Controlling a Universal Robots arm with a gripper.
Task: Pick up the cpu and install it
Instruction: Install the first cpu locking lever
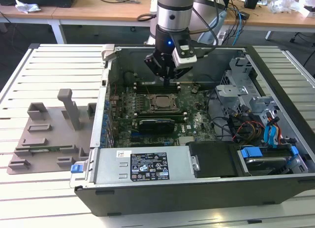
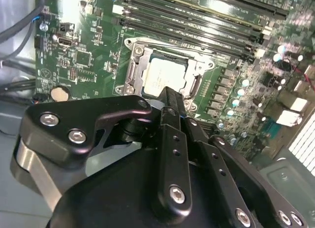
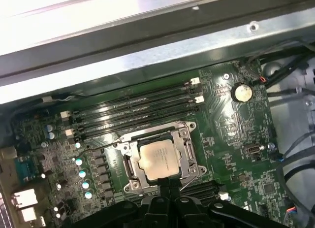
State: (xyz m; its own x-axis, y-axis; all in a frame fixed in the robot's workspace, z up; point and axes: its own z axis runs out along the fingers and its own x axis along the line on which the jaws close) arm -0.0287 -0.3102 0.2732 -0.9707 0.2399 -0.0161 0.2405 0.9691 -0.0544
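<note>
Cpu: the silvery square cpu (image 3: 158, 161) lies flat inside the metal-framed socket (image 3: 129, 161) on the green motherboard (image 3: 231, 124), seated with the frame around it; in the second wrist view the cpu (image 2: 165, 76) shows just past the black fingertips
Fingers: the gripper (image 1: 170, 79) hangs directly above the socket, its fingers (image 2: 170, 102) drawn together with nothing between them, clear of the cpu
Gripper body: black linkage arms and screws crowd the near side of the socket in both wrist views, the gripper (image 3: 170, 191) tip pointing at the chip's edge
Memory slots: four long black slots (image 3: 138, 107) run side by side just beyond the socket
Coin cell: a round battery (image 3: 241, 92) sits on the board, well off to one side of the socket
Expansion card: a long black card (image 1: 156, 123) lies just on the near side of the socket in the exterior view
Computer case: the open case (image 1: 147, 193) rests on a white slatted worktop (image 1: 44, 198), socket near its middle
Grey fixture: a moulded grey tray (image 1: 49, 134) sits on the worktop, outside the case on the exterior view's left
</note>
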